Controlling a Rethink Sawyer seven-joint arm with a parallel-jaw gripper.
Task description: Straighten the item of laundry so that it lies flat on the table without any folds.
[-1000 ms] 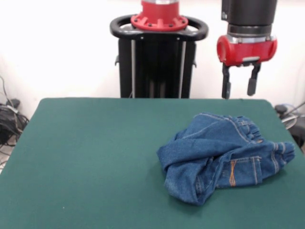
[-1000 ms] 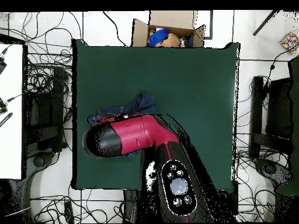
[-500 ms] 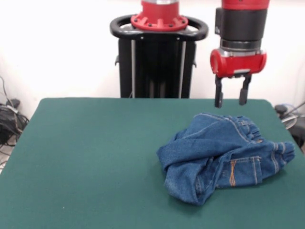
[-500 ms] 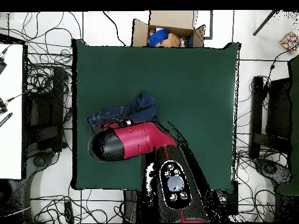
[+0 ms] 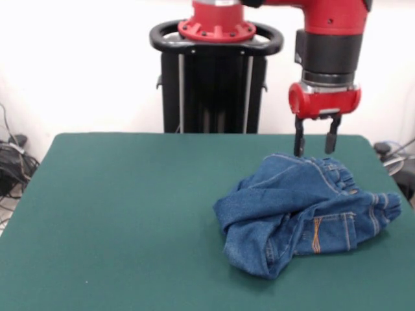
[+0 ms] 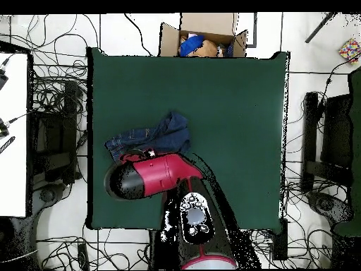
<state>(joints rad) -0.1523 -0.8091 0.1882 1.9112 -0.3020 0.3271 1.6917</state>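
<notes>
gripper: released, has dropped over the last second to just above the jeans' far waistband edge | jeans: unmoved, bunched and folded on counter toward your arm's side | you look set for a first grasp; flattening not begun

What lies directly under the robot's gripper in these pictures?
The open gripper hangs over the far edge of the crumpled jeans on the green table. Overhead, the arm hides that spot.
</notes>
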